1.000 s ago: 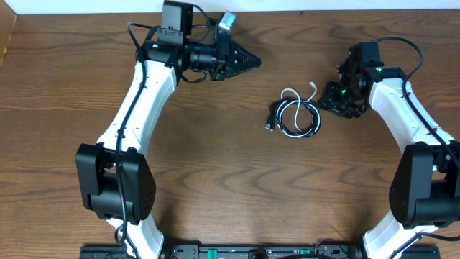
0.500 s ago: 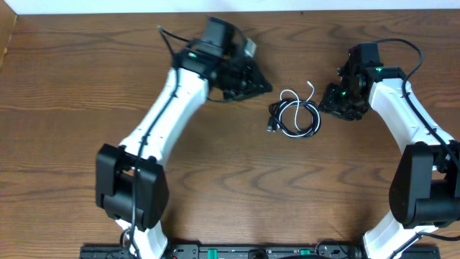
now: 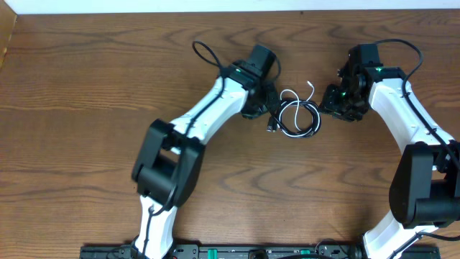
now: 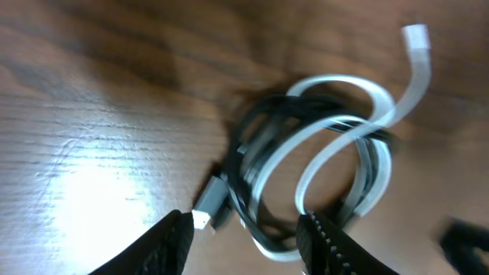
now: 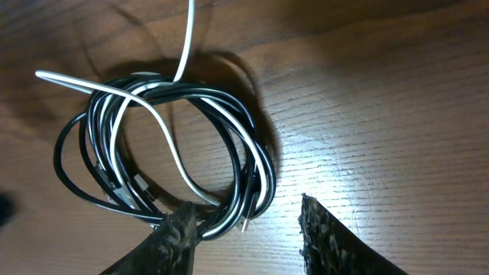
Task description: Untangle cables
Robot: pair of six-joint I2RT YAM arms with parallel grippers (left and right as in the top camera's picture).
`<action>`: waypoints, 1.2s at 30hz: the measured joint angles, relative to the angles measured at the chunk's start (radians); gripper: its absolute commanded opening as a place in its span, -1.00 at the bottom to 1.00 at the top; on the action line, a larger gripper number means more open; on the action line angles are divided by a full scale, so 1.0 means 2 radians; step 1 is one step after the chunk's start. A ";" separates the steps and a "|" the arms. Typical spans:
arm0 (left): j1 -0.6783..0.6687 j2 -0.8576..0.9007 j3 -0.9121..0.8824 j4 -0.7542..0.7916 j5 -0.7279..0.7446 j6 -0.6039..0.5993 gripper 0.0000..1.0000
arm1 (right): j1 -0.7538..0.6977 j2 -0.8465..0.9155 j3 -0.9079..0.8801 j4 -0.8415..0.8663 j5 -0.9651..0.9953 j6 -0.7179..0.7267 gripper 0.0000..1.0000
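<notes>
The black cable (image 3: 276, 117) and the white cable (image 3: 290, 96) lie coiled together in one small bundle on the table. In the left wrist view the black loops (image 4: 256, 145) and white loops (image 4: 336, 134) are blurred, with a plug end (image 4: 210, 200) near the left finger. My left gripper (image 4: 248, 237) is open just left of the bundle, its jaws over the bundle's near edge. My right gripper (image 5: 244, 229) is open at the bundle's right edge; the black coil (image 5: 76, 164) and white strand (image 5: 172, 145) lie partly between its fingers.
The wooden table (image 3: 86, 108) stretches around the bundle. The left arm (image 3: 208, 119) reaches diagonally across the table's middle. The right arm (image 3: 402, 115) comes in from the right side. A pale wall edge (image 3: 215, 6) runs along the back.
My left arm has swung right and toward the bundle, from the back left to right beside the cables. The right arm and the cables have not moved.
</notes>
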 measured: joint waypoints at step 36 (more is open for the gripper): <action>-0.025 0.048 0.001 0.027 -0.033 -0.035 -0.85 | 0.000 0.000 0.000 0.000 0.000 -0.009 -0.16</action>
